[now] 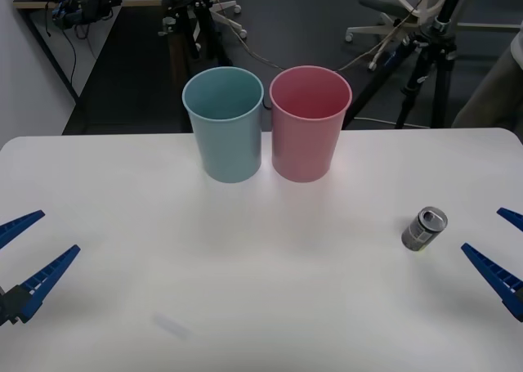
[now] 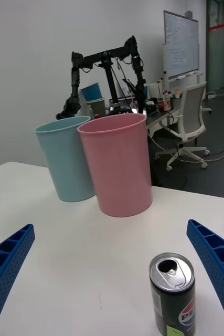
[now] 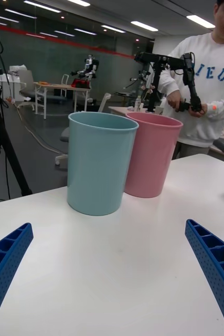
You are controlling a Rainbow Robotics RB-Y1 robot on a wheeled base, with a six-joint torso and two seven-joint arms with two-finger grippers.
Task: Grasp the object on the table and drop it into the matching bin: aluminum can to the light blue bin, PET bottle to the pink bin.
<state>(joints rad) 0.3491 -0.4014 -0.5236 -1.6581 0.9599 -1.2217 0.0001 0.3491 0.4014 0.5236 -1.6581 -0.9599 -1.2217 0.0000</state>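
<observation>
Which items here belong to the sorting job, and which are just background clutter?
Job: aluminum can, upright on the table; light blue bin; pink bin; right gripper, nearest the can; left gripper.
Background: tripod; office chair.

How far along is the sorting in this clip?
Nothing is done yet: the aluminum can stands on the table, nearest the open right gripper. The left gripper waits open. Left: grasp the can and drop it into the light blue bin.

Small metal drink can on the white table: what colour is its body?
The small metal drink can has a dark grey-black body with a shiny silver top, clearest in the right wrist view.
</observation>
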